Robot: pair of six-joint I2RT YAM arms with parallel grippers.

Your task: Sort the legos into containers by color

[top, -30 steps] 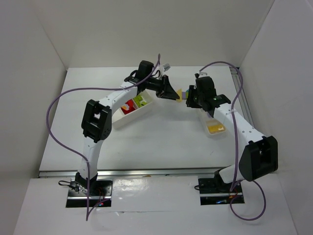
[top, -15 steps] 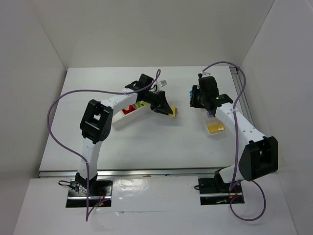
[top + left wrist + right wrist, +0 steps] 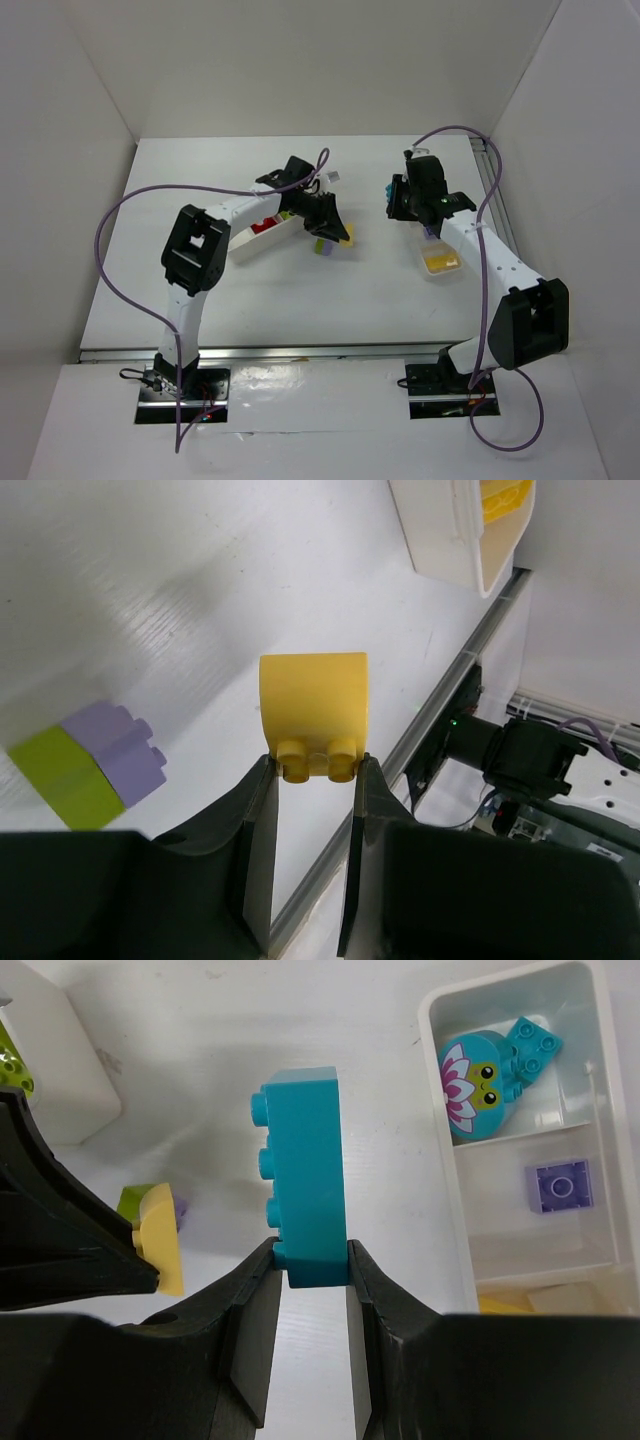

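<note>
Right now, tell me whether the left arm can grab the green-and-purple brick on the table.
Probably not yet: the left gripper hangs beside the green-and-purple brick, path clear, but its jaws hold a yellow brick.

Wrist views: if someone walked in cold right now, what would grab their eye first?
Each gripper is shut on a brick. The right gripper pinches a cyan brick beside the divided white tray, which holds a cyan flower piece and a purple brick. The left gripper pinches a yellow brick, with a lime-and-purple stack lying loose on the table to its left in that view.
</note>
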